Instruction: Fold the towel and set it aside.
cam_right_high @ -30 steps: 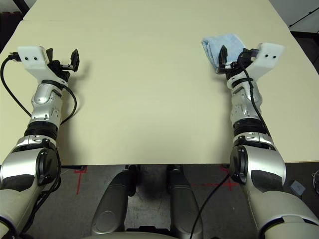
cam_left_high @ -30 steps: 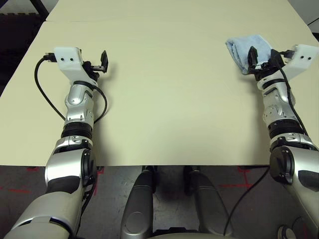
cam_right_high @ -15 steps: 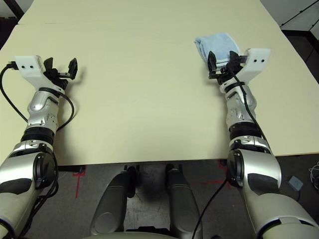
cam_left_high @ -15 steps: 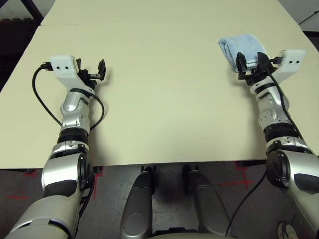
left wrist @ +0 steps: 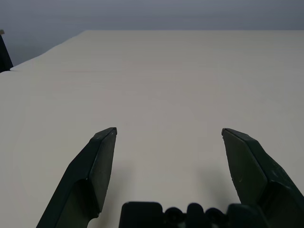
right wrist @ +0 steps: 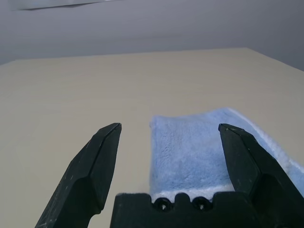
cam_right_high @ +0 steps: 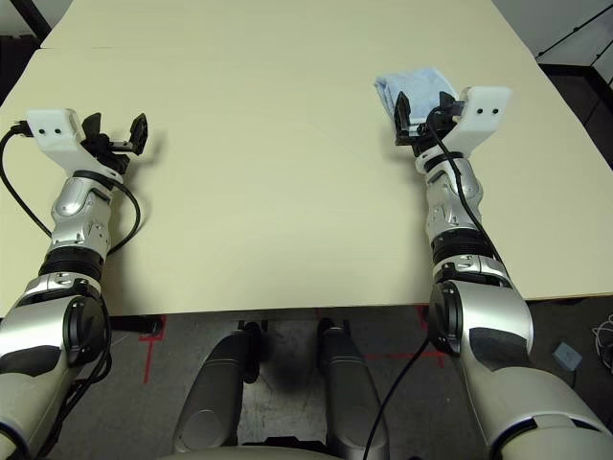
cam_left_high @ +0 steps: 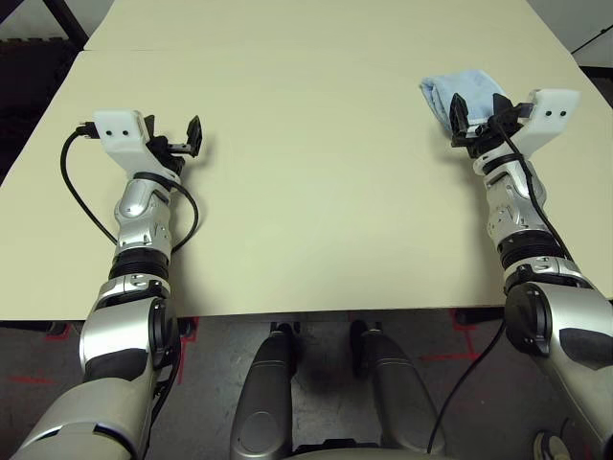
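- Two grippers, both wide and empty: the left gripper hangs over bare table, well apart from the cloth.
- Right gripper is at the towel's near side; contact, can't tell.
- Beyond it, the towel sits folded, far right! Looks like setting aside; next, perhaps a clear retreat.
- White edging faces the robot; long axis unclear, part's hidden.

We see a light blue towel with white edging, a plain cream tabletop, and red markings on the grey floor
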`<action>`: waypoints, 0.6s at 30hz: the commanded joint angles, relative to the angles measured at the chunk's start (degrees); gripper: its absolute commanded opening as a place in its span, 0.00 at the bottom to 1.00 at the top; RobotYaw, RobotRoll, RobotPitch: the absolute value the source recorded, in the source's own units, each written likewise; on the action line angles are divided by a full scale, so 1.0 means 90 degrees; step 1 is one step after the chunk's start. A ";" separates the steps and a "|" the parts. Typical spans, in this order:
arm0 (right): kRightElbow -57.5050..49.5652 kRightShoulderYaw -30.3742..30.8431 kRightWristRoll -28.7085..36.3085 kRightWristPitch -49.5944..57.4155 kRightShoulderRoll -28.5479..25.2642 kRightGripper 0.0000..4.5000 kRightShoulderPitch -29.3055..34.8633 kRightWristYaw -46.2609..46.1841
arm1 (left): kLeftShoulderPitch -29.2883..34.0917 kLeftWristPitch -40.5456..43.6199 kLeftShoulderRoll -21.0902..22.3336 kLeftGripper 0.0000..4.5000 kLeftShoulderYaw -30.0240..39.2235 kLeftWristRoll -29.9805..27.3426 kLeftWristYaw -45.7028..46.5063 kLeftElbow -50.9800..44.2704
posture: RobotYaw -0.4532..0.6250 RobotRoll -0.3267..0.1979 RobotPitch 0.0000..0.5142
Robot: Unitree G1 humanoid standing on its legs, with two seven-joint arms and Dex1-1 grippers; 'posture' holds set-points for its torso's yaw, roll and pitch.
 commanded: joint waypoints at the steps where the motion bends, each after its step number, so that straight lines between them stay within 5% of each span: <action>1: 0.0077 -0.0005 0.0004 -0.0048 0.0025 0.99 0.0029 0.0157 | -0.0041 0.0044 0.0041 1.00 -0.0037 0.0058 0.0017 0.0025 | 0.47 0.62 0.41; 18: 0.0205 -0.0003 -0.0087 0.0132 0.0145 0.99 0.0037 -0.0080 | -0.0158 0.0162 0.0045 1.00 -0.0107 0.0087 -0.0009 0.0071 | 0.48 0.62 0.41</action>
